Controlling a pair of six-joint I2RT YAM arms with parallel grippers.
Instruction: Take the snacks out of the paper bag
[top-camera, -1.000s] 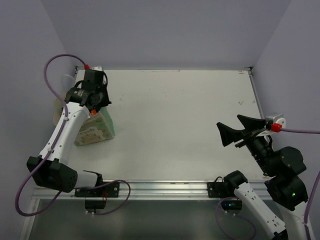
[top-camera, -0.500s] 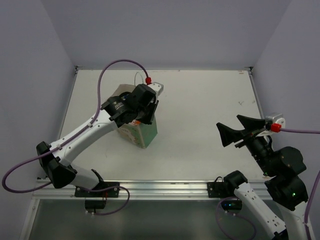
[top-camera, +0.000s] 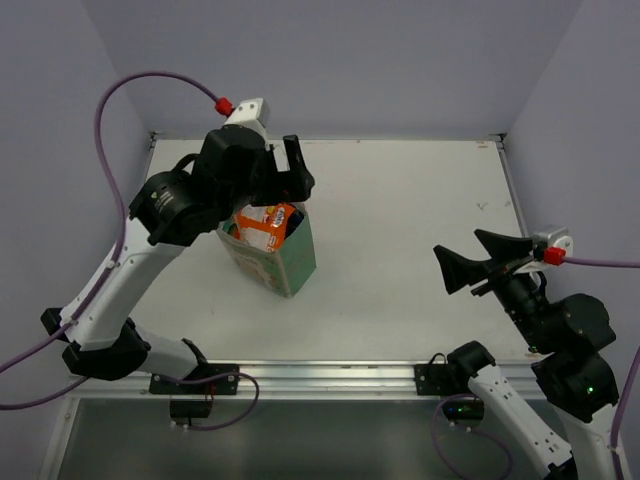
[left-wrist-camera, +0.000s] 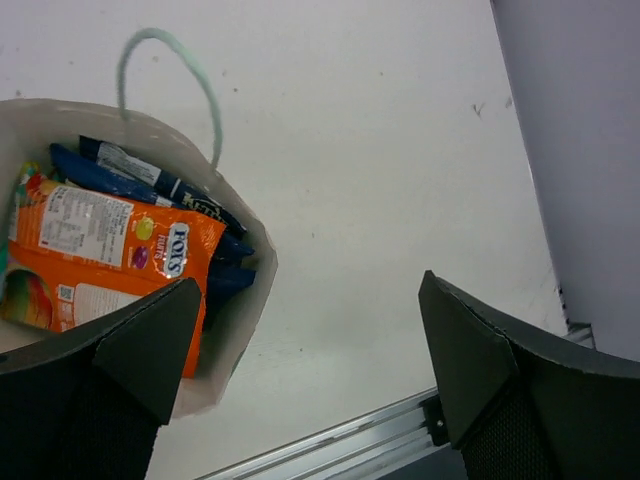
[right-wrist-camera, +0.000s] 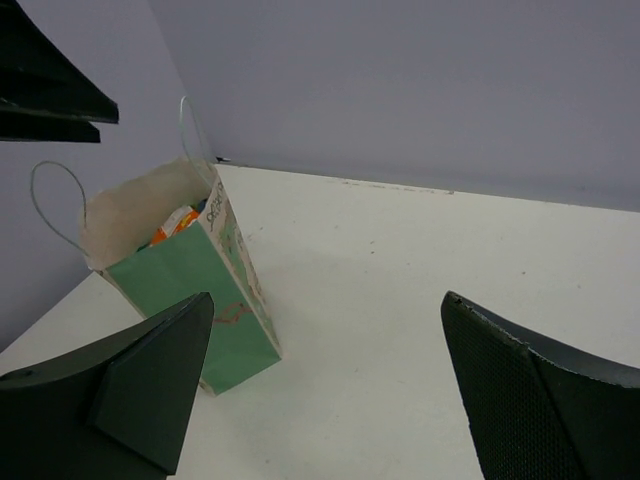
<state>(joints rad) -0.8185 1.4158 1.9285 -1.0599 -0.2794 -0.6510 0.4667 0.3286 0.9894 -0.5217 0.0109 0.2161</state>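
The left claw (left-wrist-camera: 310, 345) hangs over the paper bag (top-camera: 288, 262), jaws wide apart and empty. To lift a snack cleanly, it should drop straight into the open mouth with 1 finger on either side of the orange packet (left-wrist-camera: 105, 250), pinching its top edge without snagging the string handle (left-wrist-camera: 170, 85) or tipping the bag. The bag stands upright on the tabletop (top-camera: 420, 210), left of centre. Inside, the orange packet lies uppermost, with dark blue packets (left-wrist-camera: 150, 185) tucked against the wall. The right claw (right-wrist-camera: 325, 370) sits well apart, jaws spread, holding nothing
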